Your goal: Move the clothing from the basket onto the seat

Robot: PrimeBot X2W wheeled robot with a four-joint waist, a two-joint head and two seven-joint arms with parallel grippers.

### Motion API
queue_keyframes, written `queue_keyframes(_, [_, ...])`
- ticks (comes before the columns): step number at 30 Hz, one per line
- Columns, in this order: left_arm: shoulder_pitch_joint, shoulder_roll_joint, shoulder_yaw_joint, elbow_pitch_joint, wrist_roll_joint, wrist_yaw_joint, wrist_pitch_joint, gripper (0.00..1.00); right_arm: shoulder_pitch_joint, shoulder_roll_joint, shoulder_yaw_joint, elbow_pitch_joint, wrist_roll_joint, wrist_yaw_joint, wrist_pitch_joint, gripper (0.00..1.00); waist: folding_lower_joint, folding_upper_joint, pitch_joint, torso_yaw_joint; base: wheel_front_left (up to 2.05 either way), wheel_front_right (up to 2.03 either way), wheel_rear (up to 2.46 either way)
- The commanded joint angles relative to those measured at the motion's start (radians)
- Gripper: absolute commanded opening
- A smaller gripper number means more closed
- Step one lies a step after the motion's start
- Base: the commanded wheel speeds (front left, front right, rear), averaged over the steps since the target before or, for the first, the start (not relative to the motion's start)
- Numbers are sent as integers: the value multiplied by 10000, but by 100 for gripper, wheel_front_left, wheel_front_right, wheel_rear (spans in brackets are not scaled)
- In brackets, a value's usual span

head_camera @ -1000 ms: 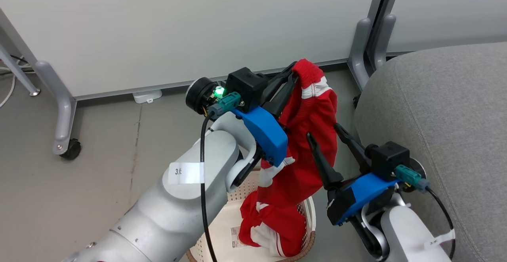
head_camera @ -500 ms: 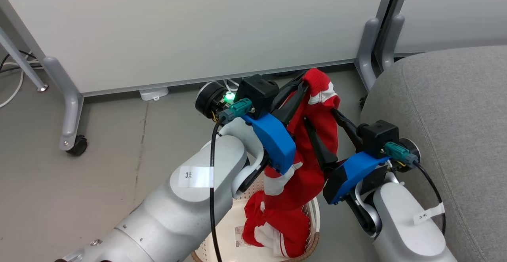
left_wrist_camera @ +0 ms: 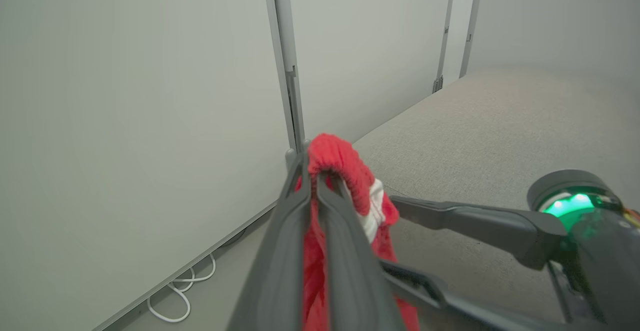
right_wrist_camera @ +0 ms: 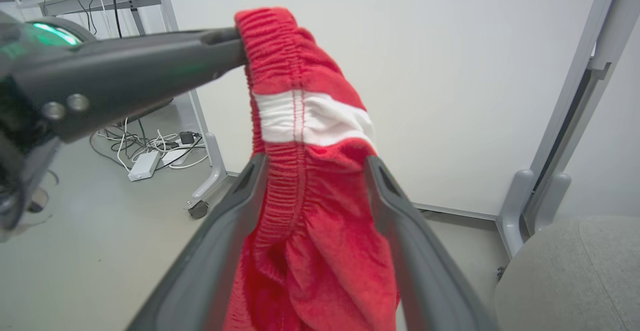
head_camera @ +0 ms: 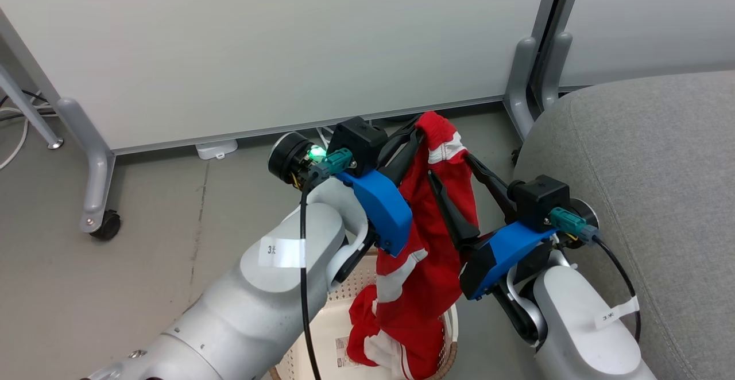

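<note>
Jaws of the left gripper (head_camera: 418, 131) are clamping the clothing (head_camera: 439, 225); right gripper (head_camera: 449, 166) jaws are standing wide around it. Below them, cloth is trailing into the basket (head_camera: 336, 305); the seat (head_camera: 649, 156) alongside is holding nothing yet.

Fleecy red cloth with a ribbed waistband is seen in the clothing (head_camera: 425, 254), perforated cream plastic in the basket (head_camera: 321, 325), matt woven grey fabric on the seat (head_camera: 649, 167), a smooth dull finish on the floor (head_camera: 172, 208).

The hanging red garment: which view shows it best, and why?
Head view: the garment hangs full length from the left gripper toward the basket. Both wrist views show its top end close up.
</note>
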Motion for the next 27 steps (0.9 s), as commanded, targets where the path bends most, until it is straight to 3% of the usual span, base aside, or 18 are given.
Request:
queue_keyframes(1, [39,9,-26,81,-82,18,-79,0,186,-17,-58,-120,-74,1,44,100,-1,0,-13,-10,0,0,0])
queue_keyframes(10, [-109,9,-362,-157,-394,-101,-138,0,226,-15,-256,28,-92,1,266,100,-1,0,-12,88,0,0,0])
queue_keyframes(24, [-488,8,-848,-708,-885,-12,-173,0,-694,-15,30,1728,418,1,-83,100,-1,0,117,274,0,0,0])
queue_keyframes(25, [-490,8,-883,-720,-900,-2,-178,0,-751,-15,64,1812,499,1,-151,96,-1,0,120,283,0,0,0])
queue_keyframes(26, [-486,11,-909,-728,-939,9,-180,0,-809,-15,97,1908,547,1,-195,56,-1,0,123,289,0,0,0])
queue_keyframes(27, [-492,12,-939,-728,-967,16,-189,0,-873,-15,139,2002,582,1,-265,33,-1,0,122,296,0,0,0])
